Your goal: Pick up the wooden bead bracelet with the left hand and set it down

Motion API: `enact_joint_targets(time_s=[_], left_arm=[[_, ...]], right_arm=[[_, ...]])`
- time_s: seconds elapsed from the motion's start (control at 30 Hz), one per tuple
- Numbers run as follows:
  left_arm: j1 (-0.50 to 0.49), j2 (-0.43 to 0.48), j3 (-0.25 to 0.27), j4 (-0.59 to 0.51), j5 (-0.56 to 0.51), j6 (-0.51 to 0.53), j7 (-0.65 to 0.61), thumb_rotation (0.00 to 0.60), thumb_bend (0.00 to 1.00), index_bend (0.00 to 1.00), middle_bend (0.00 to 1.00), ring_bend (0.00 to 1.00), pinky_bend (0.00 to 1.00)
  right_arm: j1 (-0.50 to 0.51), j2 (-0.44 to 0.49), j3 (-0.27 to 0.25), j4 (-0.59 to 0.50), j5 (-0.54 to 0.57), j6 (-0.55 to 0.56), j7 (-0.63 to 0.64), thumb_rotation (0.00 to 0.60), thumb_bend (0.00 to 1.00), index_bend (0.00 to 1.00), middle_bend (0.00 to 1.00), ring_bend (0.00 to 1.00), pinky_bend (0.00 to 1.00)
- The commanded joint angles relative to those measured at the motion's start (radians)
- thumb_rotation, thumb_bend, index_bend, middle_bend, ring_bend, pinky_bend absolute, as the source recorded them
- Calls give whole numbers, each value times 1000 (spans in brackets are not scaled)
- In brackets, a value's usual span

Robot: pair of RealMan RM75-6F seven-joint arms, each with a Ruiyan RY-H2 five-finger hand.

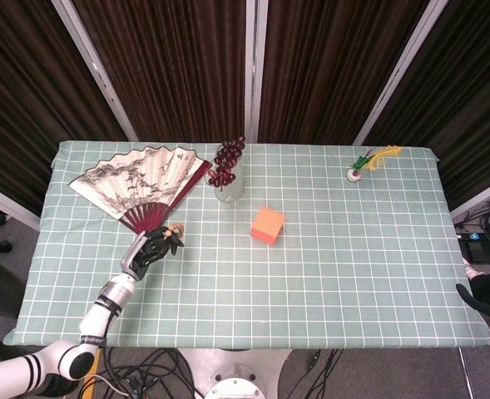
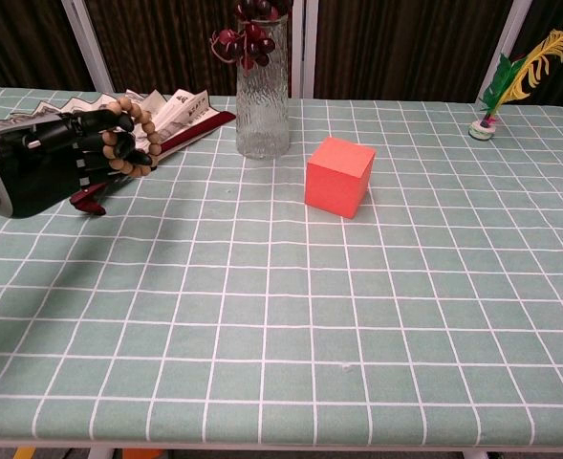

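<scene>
Left robot hand [image 2: 47, 172]: black, fingers curled around the wooden bead bracelet [image 2: 133, 134], which loops over the fingertips and is carried above the bench [image 2: 291, 316], near its left edge.
Bracelet, location: off the cloth, in the left robot hand's grip, just in front of the folding fan [image 1: 141, 184]; the head view shows only a few beads [image 1: 176, 230] past the fingers.
Right robot hand [image 1: 482, 301]: only a dark edge shows at the far right, well apart from everything; it is spread open.
Other items: glass vase [image 2: 262, 105] with dark red berries, orange cube [image 2: 339, 177], feather shuttlecock [image 2: 510, 81] at the far right.
Risk, judged: the loop hangs on the fingertips rather than deep in the palm, so it could slip off early or snag on a finger at release. Set down too far back, it may land on the fan's ribs and roll.
</scene>
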Motion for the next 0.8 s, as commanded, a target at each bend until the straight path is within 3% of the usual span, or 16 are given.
enact_joint_targets(time_s=[0.03,0.2,0.47,0.53,0.57,0.6,0.67,0.8], left_arm=[[1,1,0,-4,2,-2,-1,552,770,541,643,425,169],[0,6,4,-9,13,-5,0,598,903,489,591,392,169],[-6,13,12,-8,42,-9,-28,600,927,355,484,329,169],[-7,14,15,-4,59,-2,-53,528,905,310,435,289,167],[-7,14,17,-2,67,1,-63,464,877,289,407,264,166],[-8,15,21,2,77,4,-71,361,826,263,366,230,165],[-9,14,26,11,93,13,-87,274,753,234,315,190,164],[-17,14,35,26,110,16,-106,194,587,209,256,154,164]], right_arm=[[-1,0,0,2,0,2,2,600,70,1,117,0,0],[-3,-1,-1,4,0,4,5,600,69,1,117,0,0],[-5,-3,-1,6,-1,6,8,600,70,1,117,0,0],[-5,-3,-1,7,1,6,8,600,69,1,117,0,0],[-5,-3,-1,7,2,5,9,600,69,1,117,0,0],[-5,-3,-1,7,2,5,9,600,70,1,117,0,0],[-5,-4,0,8,3,4,10,600,70,1,117,0,0],[-4,-4,1,7,4,2,9,600,70,1,117,0,0]])
